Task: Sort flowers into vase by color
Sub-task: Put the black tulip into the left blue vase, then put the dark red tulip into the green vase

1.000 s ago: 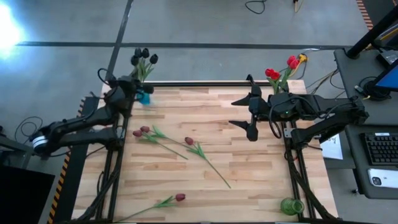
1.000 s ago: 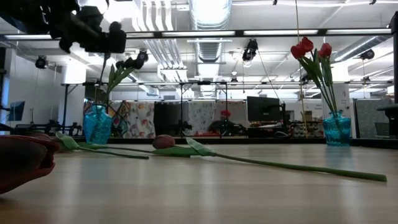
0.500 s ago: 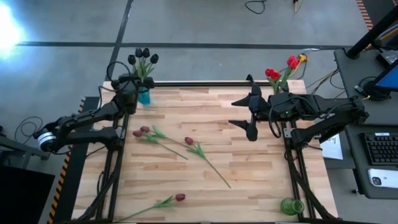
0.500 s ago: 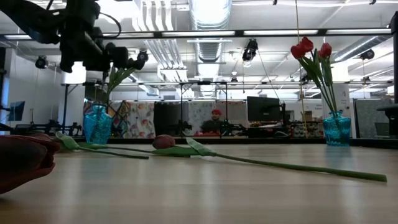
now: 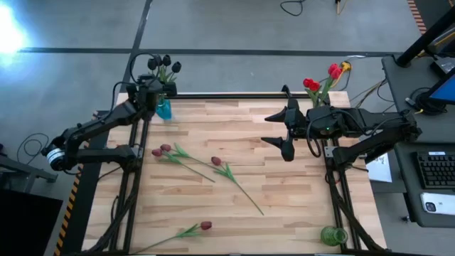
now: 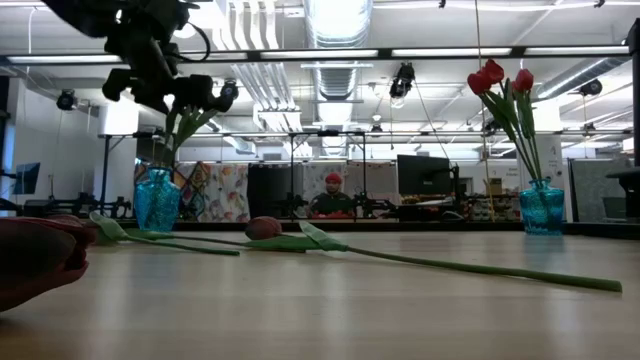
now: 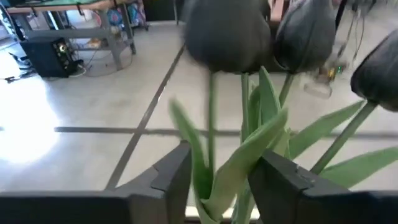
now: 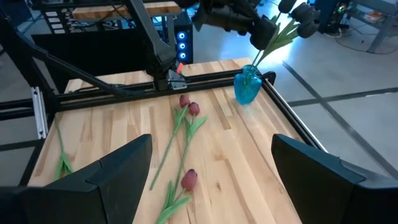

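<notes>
Two dark arms on a black frame

The left arm (image 5: 92,131) is matte black, jointed from slim segments, with a pale grey band at its base joint and a black cable looping over its wrist. The right arm (image 5: 370,128) is the same black, bulkier at the wrist, with thin cables hanging under it. The left gripper (image 7: 227,180) has flat, angular dark-grey fingers; the right gripper (image 8: 208,171) has broad, wedge-shaped black fingers (image 8: 118,168).

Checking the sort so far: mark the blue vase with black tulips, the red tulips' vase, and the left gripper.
blue vase (image 5: 164,109), high view, its glass body.
red tulips' vase (image 6: 541,208), low view, its body.
left gripper (image 7: 221,177), left wrist view, between its fingertips.
</notes>
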Controlling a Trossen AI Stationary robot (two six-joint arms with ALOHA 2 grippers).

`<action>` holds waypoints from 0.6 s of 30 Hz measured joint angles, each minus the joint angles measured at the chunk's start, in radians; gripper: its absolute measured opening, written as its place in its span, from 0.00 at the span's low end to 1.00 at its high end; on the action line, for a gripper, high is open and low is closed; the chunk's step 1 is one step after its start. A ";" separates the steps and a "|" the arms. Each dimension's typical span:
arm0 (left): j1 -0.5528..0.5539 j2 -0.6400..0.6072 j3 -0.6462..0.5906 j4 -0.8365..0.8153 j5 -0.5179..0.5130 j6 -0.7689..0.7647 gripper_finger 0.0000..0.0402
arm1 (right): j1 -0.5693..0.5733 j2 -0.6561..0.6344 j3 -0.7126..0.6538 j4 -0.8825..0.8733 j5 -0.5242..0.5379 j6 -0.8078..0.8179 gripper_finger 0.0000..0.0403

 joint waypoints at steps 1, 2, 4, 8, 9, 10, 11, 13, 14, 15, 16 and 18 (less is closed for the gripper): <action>0.000 0.002 0.026 -0.053 0.011 -0.001 0.36 | 0.000 0.000 0.000 0.000 0.000 0.000 0.80; 0.000 0.004 0.051 -0.099 0.022 -0.003 0.38 | 0.000 0.000 0.000 0.000 0.000 0.000 0.80; 0.000 0.005 0.096 -0.191 0.033 -0.021 0.41 | 0.000 0.000 0.000 0.000 -0.008 0.000 0.80; 0.000 0.003 0.172 -0.346 0.046 -0.110 0.45 | 0.000 0.000 0.000 -0.001 -0.008 0.004 0.80; 0.000 0.002 0.191 -0.388 0.048 -0.137 0.45 | 0.000 0.000 0.000 -0.001 -0.008 0.004 0.80; 0.000 0.002 0.211 -0.431 0.050 -0.160 0.46 | 0.000 0.000 0.000 -0.001 -0.008 0.004 0.80; 0.000 0.002 0.230 -0.472 0.056 -0.177 0.46 | 0.000 0.000 0.000 -0.001 -0.008 0.004 0.80; 0.000 0.002 0.264 -0.546 0.074 -0.196 0.47 | 0.000 0.000 0.000 -0.001 -0.008 0.004 0.80; 0.000 0.001 0.277 -0.570 0.082 -0.199 0.48 | 0.000 0.000 0.000 -0.001 -0.008 0.004 0.80; -0.001 -0.001 0.288 -0.587 0.102 -0.200 0.48 | 0.000 0.000 0.000 -0.001 -0.008 0.004 0.80; -0.002 -0.003 0.298 -0.601 0.124 -0.200 0.48 | 0.000 0.000 0.000 -0.001 -0.008 0.003 0.80; -0.002 -0.007 0.310 -0.606 0.181 -0.200 0.48 | 0.000 0.000 0.000 -0.001 -0.008 0.003 0.80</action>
